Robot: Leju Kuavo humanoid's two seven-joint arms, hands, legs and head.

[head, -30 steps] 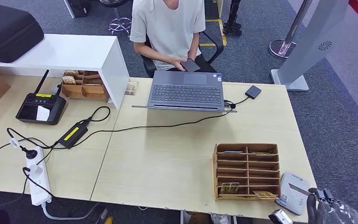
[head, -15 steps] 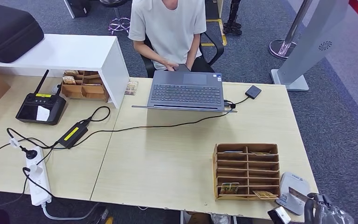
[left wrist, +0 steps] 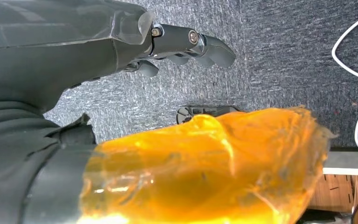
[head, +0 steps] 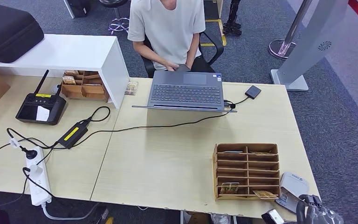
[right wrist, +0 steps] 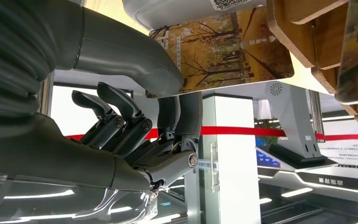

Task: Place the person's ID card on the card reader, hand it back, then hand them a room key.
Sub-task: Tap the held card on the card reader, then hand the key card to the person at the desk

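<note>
The right hand [head: 318,215] sits at the 5 o'clock corner of the head view, cut off by the frame edge so its fingers are hard to read there. The right wrist view is clearer: the thick thumb and a dark finger pinch the near end of a card [right wrist: 223,51] printed with autumn trees, while the other fingers [right wrist: 116,109] curl loosely below it. Whether this is the ID card or a room key cannot be told, since its text is too small. The card is held above the top of the white card reader [right wrist: 186,8], whose body runs out of frame. In the head view the card reader [head: 292,185] rests on the desk [head: 168,158] at 4 o'clock, just beside the wooden card rack [head: 246,171], and the card itself shows nearly edge-on over the reader. The left hand [left wrist: 186,44] hangs over grey carpet with its fingers apart and nothing in them; an orange translucent film blurs much of that view. At 12 o'clock a person [head: 168,28] sits behind the laptop [head: 186,91], head cropped off, hands at the laptop's edge, clear of the lid.
</note>
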